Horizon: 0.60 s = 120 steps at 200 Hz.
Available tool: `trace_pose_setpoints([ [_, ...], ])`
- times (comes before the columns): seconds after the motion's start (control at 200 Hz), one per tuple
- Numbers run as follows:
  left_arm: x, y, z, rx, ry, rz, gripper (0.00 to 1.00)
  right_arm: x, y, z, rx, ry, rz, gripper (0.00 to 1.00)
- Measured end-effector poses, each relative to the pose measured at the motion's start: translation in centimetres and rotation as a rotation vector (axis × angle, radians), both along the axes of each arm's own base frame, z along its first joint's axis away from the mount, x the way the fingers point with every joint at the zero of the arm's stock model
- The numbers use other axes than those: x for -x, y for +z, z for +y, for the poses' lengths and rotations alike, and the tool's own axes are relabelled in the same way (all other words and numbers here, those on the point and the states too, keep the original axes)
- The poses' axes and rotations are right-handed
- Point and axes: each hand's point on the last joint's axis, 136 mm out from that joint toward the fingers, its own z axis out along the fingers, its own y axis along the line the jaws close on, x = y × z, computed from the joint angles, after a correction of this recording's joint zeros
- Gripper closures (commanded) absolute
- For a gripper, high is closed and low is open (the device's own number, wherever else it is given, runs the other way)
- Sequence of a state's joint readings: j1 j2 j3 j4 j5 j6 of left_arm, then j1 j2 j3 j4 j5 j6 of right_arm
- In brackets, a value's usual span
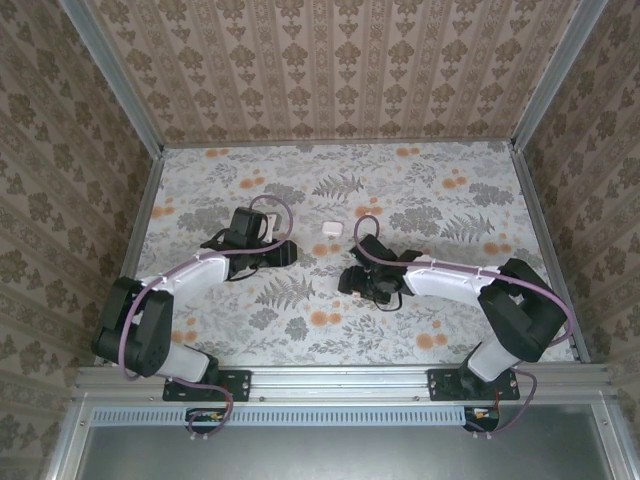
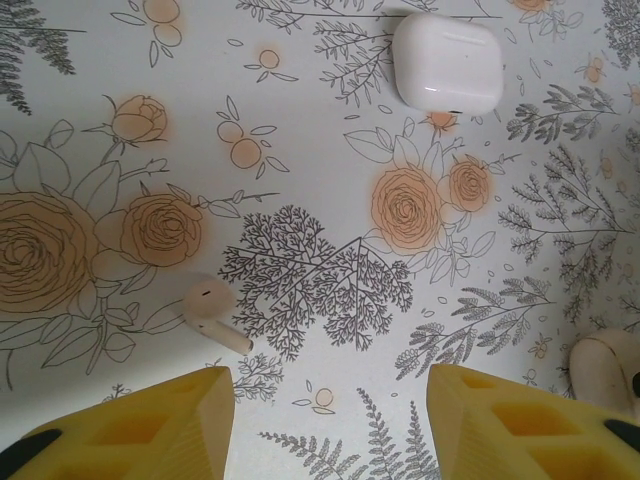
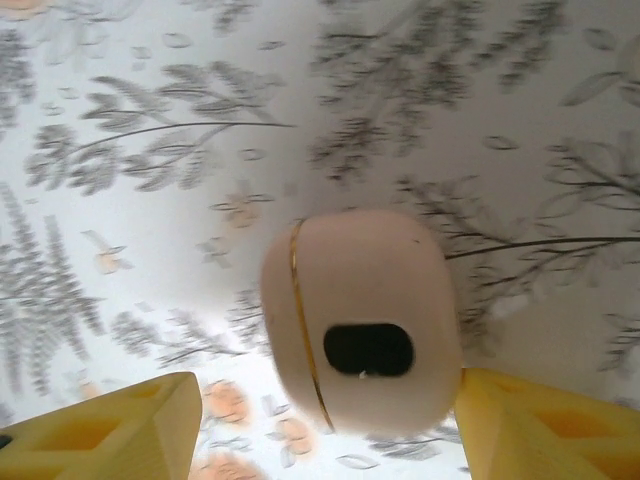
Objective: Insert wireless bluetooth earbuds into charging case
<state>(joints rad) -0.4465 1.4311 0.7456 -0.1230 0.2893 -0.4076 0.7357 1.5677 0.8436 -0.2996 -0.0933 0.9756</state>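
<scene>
- 1 earbud (image 2: 210,310) lies sideways on the floral table (image 2: 300,150), just ahead of the left gripper (image 2: 328,400) — jaws apart, empty.
- Centre the jaws on its bulb before closing (the stem looks slippery).
- Glossy white; charging case (image 2: 447,62) well beyond, lid down.
- Right gripper (image 3: 330,385): open around a beige-pink object with a gold seam.

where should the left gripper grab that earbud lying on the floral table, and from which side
Probably the rounded head of the earbud, from straight above. It lies flat on the table; the head is its bulkiest part, while the thin stem hugs the surface. The left gripper is open nearby.
</scene>
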Motion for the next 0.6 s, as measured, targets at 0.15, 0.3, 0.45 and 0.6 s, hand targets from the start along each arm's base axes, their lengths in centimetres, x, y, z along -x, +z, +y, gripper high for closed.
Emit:
trace_pose_setpoints([
  [0.15,0.0,0.3,0.4,-0.009,0.012,-0.014,0.47,-1.1,4.0,1.1,-0.044,0.045,-0.047,0.31],
  [0.3,0.1,0.2,0.5,-0.014,0.017,-0.016,0.47,-3.5,8.0,-0.5,-0.032,0.072,-0.126,0.42],
  [0.45,0.3,0.2,0.1,-0.013,0.005,-0.017,0.47,-6.3,7.7,-2.1,-0.001,0.101,-0.14,0.65],
  [0.6,1.0,0.3,-1.0,-0.006,-0.033,-0.016,0.48,-8.6,3.2,-1.6,0.036,0.195,-0.059,0.75],
])
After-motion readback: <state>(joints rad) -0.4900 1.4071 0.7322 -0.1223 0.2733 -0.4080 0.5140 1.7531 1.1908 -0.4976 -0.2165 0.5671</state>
